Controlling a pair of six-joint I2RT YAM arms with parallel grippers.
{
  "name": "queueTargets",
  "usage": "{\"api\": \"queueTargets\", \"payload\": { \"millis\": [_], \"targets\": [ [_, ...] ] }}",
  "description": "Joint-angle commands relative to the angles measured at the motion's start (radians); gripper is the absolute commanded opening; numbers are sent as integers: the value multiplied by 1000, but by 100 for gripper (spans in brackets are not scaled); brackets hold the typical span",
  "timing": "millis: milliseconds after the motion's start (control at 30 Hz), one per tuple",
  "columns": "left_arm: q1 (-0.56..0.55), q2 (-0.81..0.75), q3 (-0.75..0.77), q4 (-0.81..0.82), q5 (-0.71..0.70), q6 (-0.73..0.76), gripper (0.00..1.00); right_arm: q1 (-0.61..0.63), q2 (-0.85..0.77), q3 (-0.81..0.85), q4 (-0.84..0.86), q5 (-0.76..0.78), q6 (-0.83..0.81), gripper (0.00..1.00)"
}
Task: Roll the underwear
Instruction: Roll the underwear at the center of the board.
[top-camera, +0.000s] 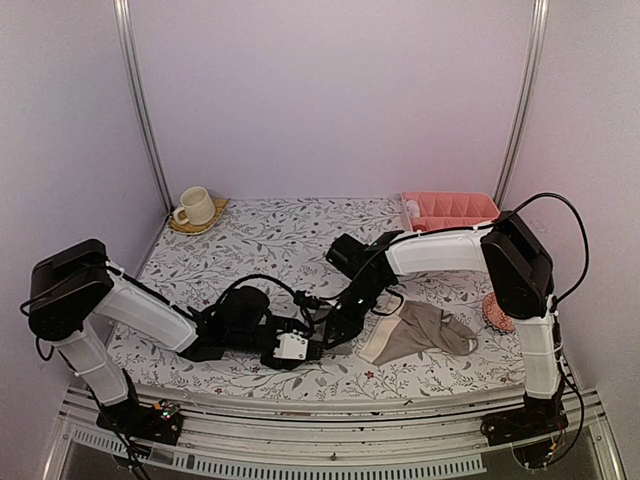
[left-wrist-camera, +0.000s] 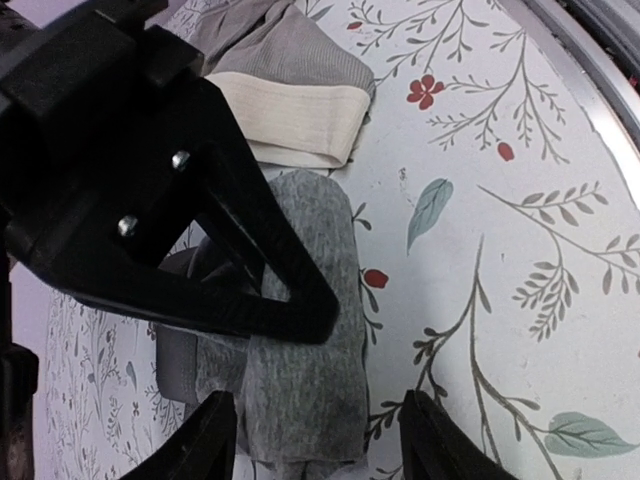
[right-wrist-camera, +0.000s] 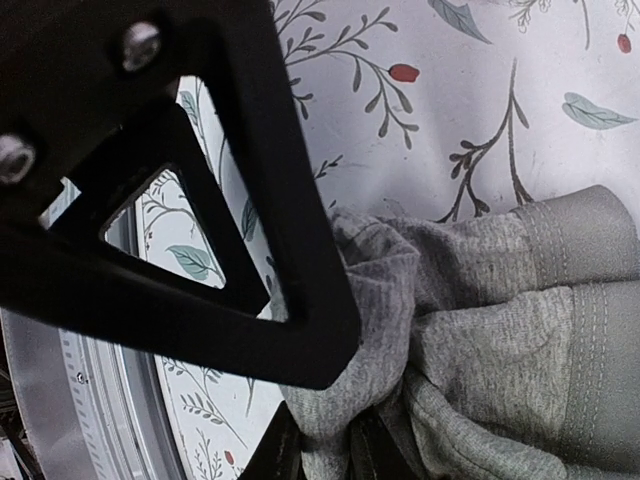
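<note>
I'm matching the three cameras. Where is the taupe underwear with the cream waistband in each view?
Top external: taupe underwear right of centre, toward the near edge.
Left wrist: top centre, its cream waistband just above the grey underwear.
Right wrist: not in it; only the grey underwear shows.
Shared landmark: the floral table cover.

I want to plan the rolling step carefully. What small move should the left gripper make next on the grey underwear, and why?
Probably close the left gripper on the grey underwear. Its fingers stand open on either side of the folded cloth, while the right gripper pinches one bunched edge, so a second grip seems needed.
</note>
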Motion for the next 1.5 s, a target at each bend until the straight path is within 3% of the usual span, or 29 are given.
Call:
{"api": "queueTargets", "payload": {
  "millis": [0, 100, 200, 367, 433, 500, 1033, 1233, 1467],
  "targets": [
    [-28, 46, -6, 32, -45, 19, 58, -2, 46, 15, -19, -23, -1, 15],
    [-35, 64, -6, 44, -70, 24, 58, -4, 48, 16, -18, -23, -3, 15],
    [-38, 78, -5, 50, -79, 27, 45, -6, 49, 14, -16, -23, -3, 15],
    [-45, 108, 6, 51, -108, 25, 36, -8, 50, 10, -11, -23, -3, 16],
    [-47, 119, 14, 44, -122, 22, 23, -10, 44, 5, -6, -20, -2, 17],
    [-49, 129, 27, 15, -124, 20, 0, -10, 32, -8, 7, -6, 2, 20],
    [1, 173, 265, -475, 67, -122, 0, -16, -401, -378, 265, 200, 103, 51],
    [41, 216, 398, -641, 145, -193, 0, -2, -588, -568, 412, 370, 134, 59],
    [84, 326, 578, -850, 233, -263, 0, 143, -732, -769, 612, 631, 35, 65]
  ]
}}
